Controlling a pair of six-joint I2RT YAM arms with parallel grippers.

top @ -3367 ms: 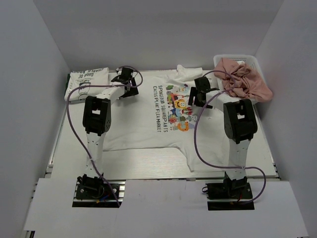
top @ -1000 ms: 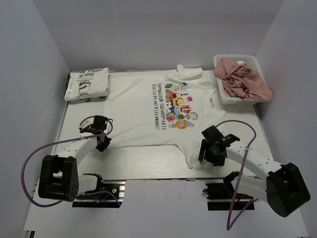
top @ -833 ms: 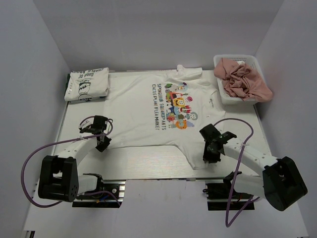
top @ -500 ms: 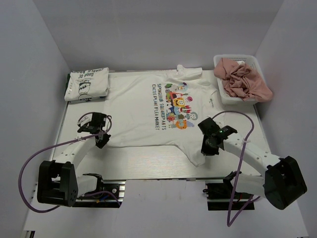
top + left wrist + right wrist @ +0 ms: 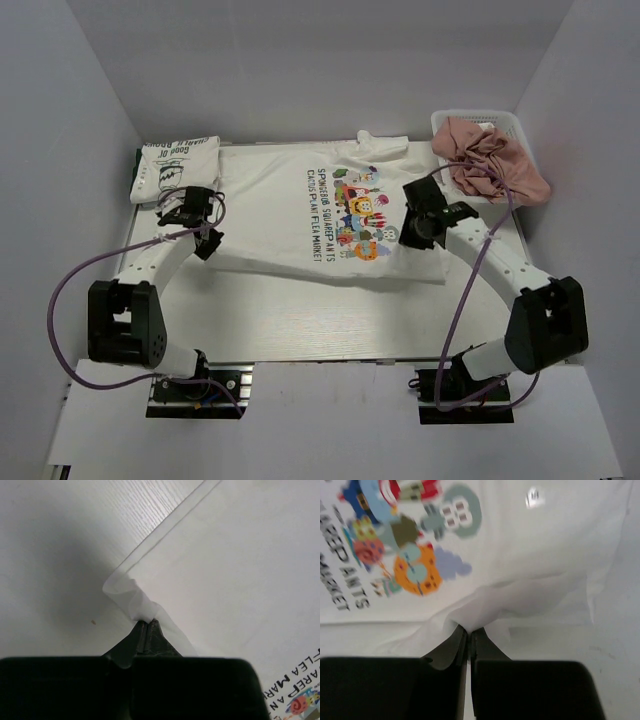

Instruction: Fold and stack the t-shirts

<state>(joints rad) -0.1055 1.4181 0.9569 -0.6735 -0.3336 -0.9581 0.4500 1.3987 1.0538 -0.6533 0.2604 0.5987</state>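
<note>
Printed t-shirt (image 5: pixel 270 200): lay face up across the far half of the table (image 5: pixel 300 320), with the cartoon print and dark lettering showing. Its near edge ran in a slanting line from one gripper to the other.
Left gripper (image 5: pixel 148 623): sat near the left edge of the table, at the shirt's near left corner. Its fingers were pressed together on a small bunched tuft of the hem.
Right gripper (image 5: pixel 469 629): sat toward the right edge, just to the right of the cartoon print. Its fingers were clamped on a raised fold of the same shirt.
Folded t-shirt (image 5: pixel 175 170): rested in the far left corner, just beside the printed shirt's left side and apart from both grippers.
Basket (image 5: pixel 500 118): stood in the far right corner. A crumpled pink cloth (image 5: pixel 495 165) spilled over its rim.
Hard to make out: the right wrist view was blurred. The lettering was cut off at the frame edge in both wrist views. Cloth partly buried the fingertips. The drawing on the folded shirt was too small to read.
</note>
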